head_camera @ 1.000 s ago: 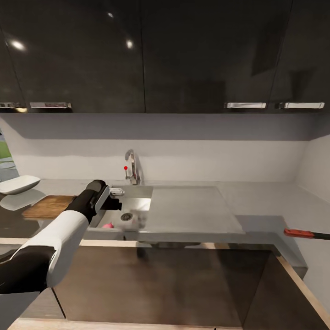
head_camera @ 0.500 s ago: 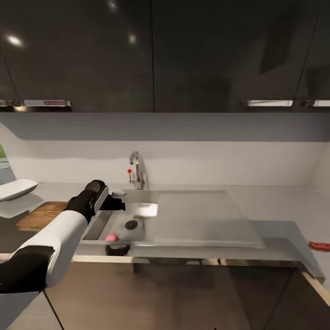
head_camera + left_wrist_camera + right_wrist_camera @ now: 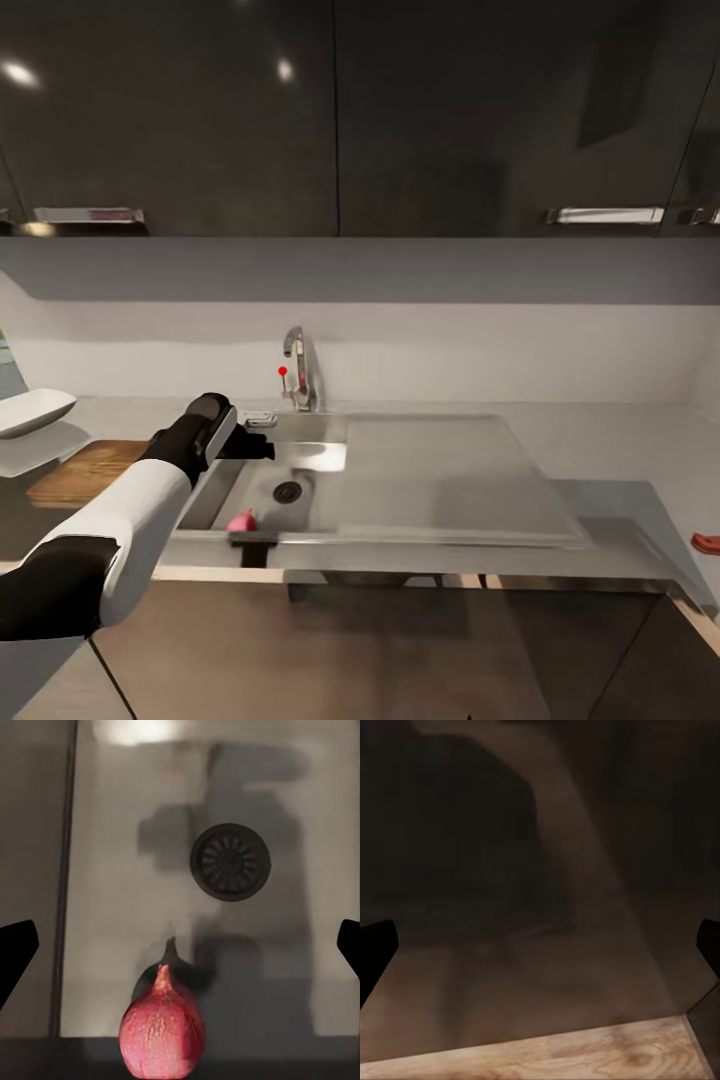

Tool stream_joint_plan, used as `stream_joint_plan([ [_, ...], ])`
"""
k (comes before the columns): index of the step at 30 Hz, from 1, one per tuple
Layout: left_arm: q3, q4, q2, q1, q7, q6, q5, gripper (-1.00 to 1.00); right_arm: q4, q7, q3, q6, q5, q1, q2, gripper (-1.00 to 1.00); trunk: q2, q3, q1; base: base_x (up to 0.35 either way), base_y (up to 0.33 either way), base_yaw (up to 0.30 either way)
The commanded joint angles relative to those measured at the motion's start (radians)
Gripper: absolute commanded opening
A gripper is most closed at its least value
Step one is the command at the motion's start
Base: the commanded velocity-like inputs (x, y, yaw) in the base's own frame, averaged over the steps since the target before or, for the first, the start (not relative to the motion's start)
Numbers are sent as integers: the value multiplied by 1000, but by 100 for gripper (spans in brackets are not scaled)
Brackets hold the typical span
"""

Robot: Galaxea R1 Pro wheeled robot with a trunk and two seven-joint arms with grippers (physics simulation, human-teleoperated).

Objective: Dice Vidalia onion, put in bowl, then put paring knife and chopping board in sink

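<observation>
A pinkish-red Vidalia onion (image 3: 241, 521) (image 3: 162, 1031) lies whole on the floor of the steel sink (image 3: 318, 502), near its front wall and short of the round drain (image 3: 230, 861). My left gripper (image 3: 260, 447) (image 3: 180, 952) hovers open above the basin, fingers spread wide, the onion below and clear of them. On the countertop (image 3: 620, 450) left of the sink rests the wooden chopping board (image 3: 80, 472), with the white bowl (image 3: 32, 411) beyond it. The paring knife's red handle (image 3: 706, 543) pokes in at the far right. My right gripper (image 3: 540, 952) is open and holds nothing.
A chrome tap (image 3: 297, 368) with a red knob (image 3: 283, 371) stands behind the basin. The flat drainboard (image 3: 450, 480) spreads to the right. Dark wall cabinets (image 3: 340, 120) hang overhead. In the right wrist view a dark cabinet front (image 3: 472, 832) rises above the wood-plank floor (image 3: 585, 1054).
The whole head view has shifted, so the camera moved: sink and tap sit further right, the knife slid to the right edge. The left arm keeps its pose over the basin.
</observation>
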Motion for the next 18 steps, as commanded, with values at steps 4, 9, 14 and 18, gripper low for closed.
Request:
stream_joint_plan([
  [4, -9, -1, -1, -1, -2, 3, 3, 100, 0, -4, 7, -3, -7, -1, 0, 100, -1, -7, 0, 60, 0, 0],
  [9, -20, -1, -11, -1, -2, 3, 3, 100, -1, -4, 7, -3, -7, -1, 0, 100, -1, -14, 0, 10, 0, 0],
  [14, -39, 0, -21, -1, -1, 3, 3, 100, -1, -4, 7, -3, -7, -1, 0, 100, -1, -17, 0, 1, 0, 0],
  [18, -43, 0, -23, -2, -1, 3, 3, 100, -1, -4, 8, -3, -7, -1, 0, 100, -1, -17, 0, 0, 0, 0],
])
